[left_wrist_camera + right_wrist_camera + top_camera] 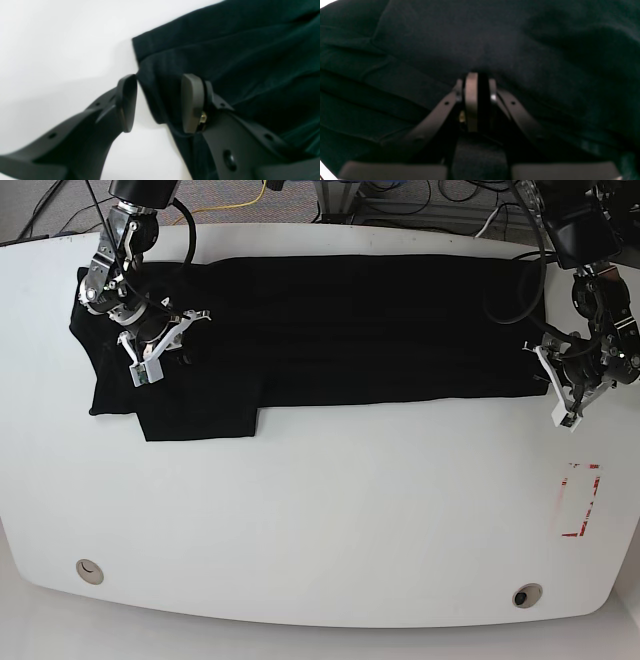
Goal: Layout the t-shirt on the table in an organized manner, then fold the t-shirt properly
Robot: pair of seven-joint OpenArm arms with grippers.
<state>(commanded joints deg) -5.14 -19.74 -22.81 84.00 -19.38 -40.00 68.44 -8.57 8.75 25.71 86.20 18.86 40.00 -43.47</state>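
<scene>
The black t-shirt (pixel 380 330) lies spread across the far half of the white table (pixel 350 510), with a sleeve at the left. My left gripper (pixel 558 392) stands at the shirt's near right corner. In the left wrist view it (pixel 160 103) is open, and the edge of the t-shirt (pixel 237 50) lies between its fingers on the table (pixel 62 37). My right gripper (pixel 158 352) sits over the left sleeve area. In the right wrist view it (pixel 481 97) has its fingers drawn close on a fold of the t-shirt (pixel 495 37), which fills the frame.
A red rectangle marking (pixel 580 500) lies near the table's right edge, in front of my left gripper. Two round grommet holes (pixel 89 571) (pixel 527 594) sit by the front edge. Cables run behind the table's far edge.
</scene>
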